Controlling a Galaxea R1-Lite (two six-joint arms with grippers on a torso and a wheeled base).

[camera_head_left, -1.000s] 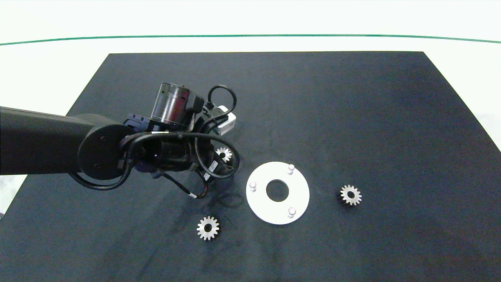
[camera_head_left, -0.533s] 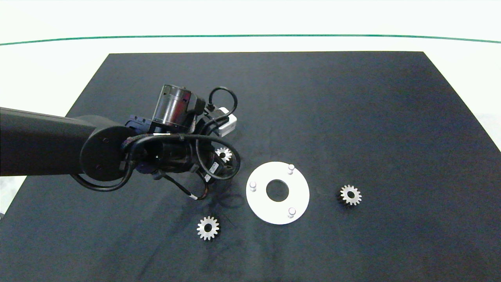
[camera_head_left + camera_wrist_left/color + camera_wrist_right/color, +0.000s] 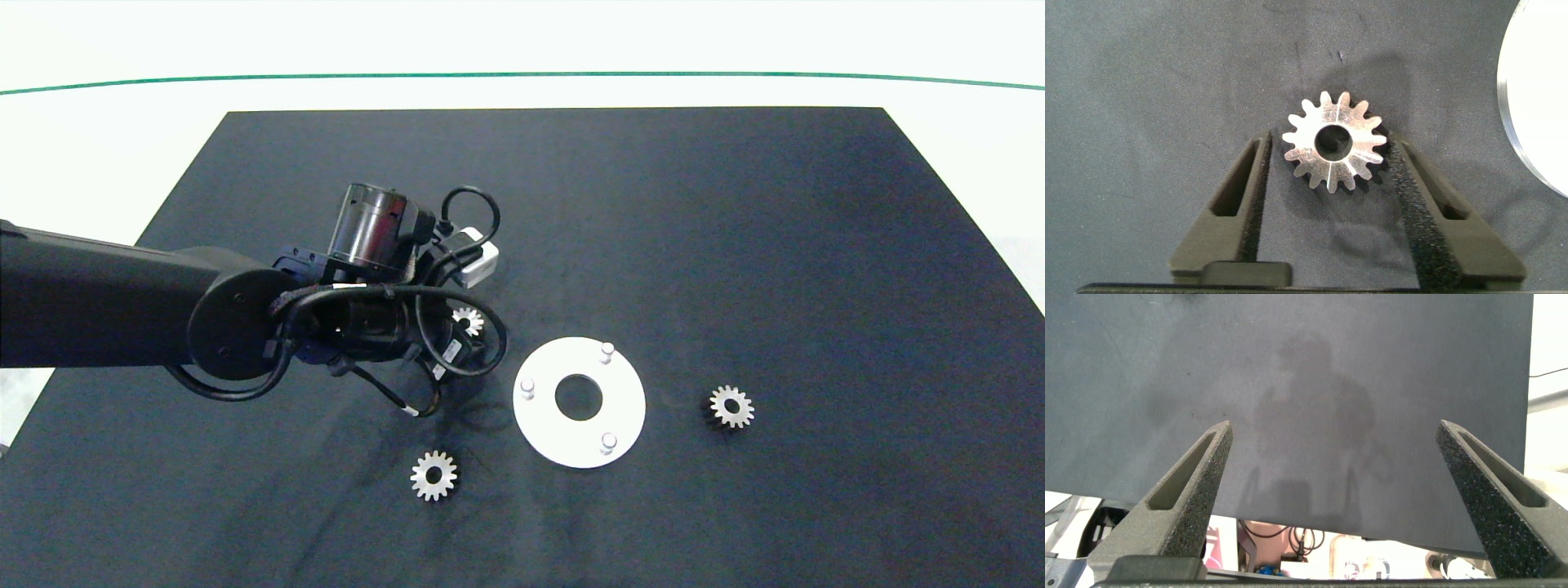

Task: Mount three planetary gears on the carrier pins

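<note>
A white ring-shaped disc (image 3: 624, 408) lies mid-mat with three bare carrier pins (image 3: 606, 351), (image 3: 527, 385), (image 3: 608, 442). Three silvery planetary gears lie flat on the mat. One gear (image 3: 467, 321) sits just left of the disc, half under my left arm (image 3: 359, 318). In the left wrist view my left gripper (image 3: 1327, 140) straddles this gear (image 3: 1333, 140): the right pad (image 3: 1404, 180) reaches its teeth, while a narrow gap remains at the left finger (image 3: 1253, 171). A second gear (image 3: 433, 475) lies front left and a third (image 3: 731, 406) to the right. My right gripper (image 3: 1335, 433) hangs open over bare mat.
The dark mat (image 3: 735, 245) covers a white table, with a green line (image 3: 522, 74) along the far side. The disc's rim (image 3: 1543, 98) shows close beside the left gripper. The right arm is outside the head view.
My left arm has shifted slightly to the right and a little lower over the gear beside the disc. The gears and the disc have not moved.
</note>
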